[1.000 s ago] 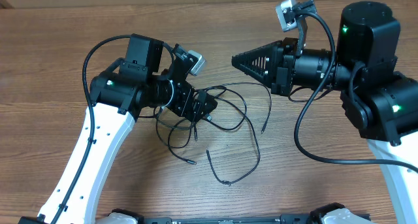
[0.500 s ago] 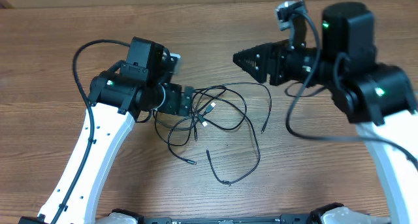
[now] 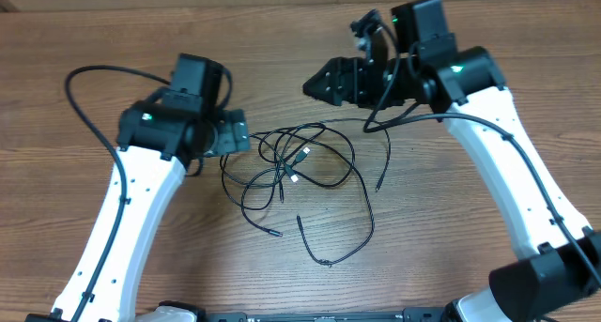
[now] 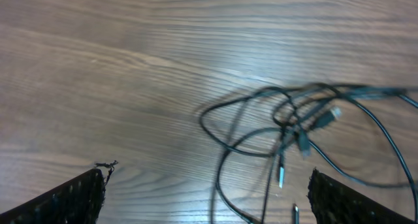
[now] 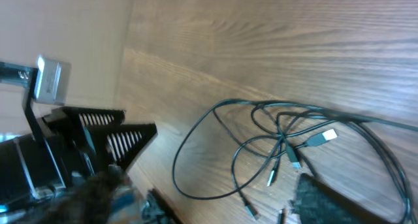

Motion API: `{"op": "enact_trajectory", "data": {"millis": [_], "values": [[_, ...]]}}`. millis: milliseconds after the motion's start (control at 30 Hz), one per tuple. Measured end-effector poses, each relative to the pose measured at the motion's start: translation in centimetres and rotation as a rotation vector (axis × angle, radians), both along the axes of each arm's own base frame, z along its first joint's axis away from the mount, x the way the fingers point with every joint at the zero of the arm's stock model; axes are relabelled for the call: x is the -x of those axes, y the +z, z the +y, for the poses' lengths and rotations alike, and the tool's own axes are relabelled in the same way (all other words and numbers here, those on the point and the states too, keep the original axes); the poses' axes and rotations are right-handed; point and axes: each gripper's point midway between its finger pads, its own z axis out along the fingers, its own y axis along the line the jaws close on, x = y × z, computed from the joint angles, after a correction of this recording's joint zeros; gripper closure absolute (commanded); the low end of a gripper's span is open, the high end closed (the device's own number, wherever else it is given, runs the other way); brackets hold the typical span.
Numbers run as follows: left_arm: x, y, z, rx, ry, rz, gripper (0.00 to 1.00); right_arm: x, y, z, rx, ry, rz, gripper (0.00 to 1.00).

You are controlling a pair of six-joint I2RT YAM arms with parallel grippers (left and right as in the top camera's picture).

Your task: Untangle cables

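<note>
Cable tangle (image 3: 300,162): landmark, mid-table.
- Left of tangle: left gripper (image 3: 235,134) just beside the outer loops; blocks that side.
- Beyond tangle: right gripper (image 3: 319,83), near; partly blocks.
- Right of tangle: bare table (image 3: 441,237), passable as far as the right arm (image 3: 512,172).
- Nearer than tangle: loose strands, then bare wood.

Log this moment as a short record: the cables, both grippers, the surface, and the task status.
cables: thin black cables, loops crossing in a loose tangle, lying flat on the table
plugs: silver-tipped plug ends near the middle of the tangle
left gripper: left gripper open, holding nothing, close beside the tangle
right gripper: right gripper open, holding nothing, apart from the tangle on its far side
surface: brown wooden table
status: cables not yet untangled
</note>
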Motion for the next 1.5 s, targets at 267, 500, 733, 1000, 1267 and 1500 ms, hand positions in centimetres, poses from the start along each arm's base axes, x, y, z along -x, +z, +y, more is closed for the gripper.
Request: {"op": "enact_trajectory", "data": {"millis": [267,500,733,1000,1267,1500], "values": [[-0.3,-0.9,2.4,0.021,0.102,0.034,0.00,0.6,-2.4,4.7,-0.011,0.109,0.005,0.00],[-0.5,-1.1,2.3,0.025,0.101,0.037,0.00,0.1,-3.7,7.6,-0.019,0.063,0.047,0.00],[-0.5,-1.2,2.3,0.029,0.099,0.039,0.00,-0.7,-7.3,10.3,-0.015,0.021,0.135,0.00],[-0.5,-1.2,2.2,0.030,0.099,0.039,0.00,-0.2,-12.2,11.8,0.035,-0.009,0.267,0.00],[-0.5,-1.2,2.2,0.030,0.099,0.039,0.00,-0.3,-13.0,11.3,0.063,-0.055,0.299,0.00],[-0.5,-1.2,2.2,0.030,0.099,0.039,0.00,-1.2,-13.7,10.9,0.093,-0.107,0.285,0.00]]}}
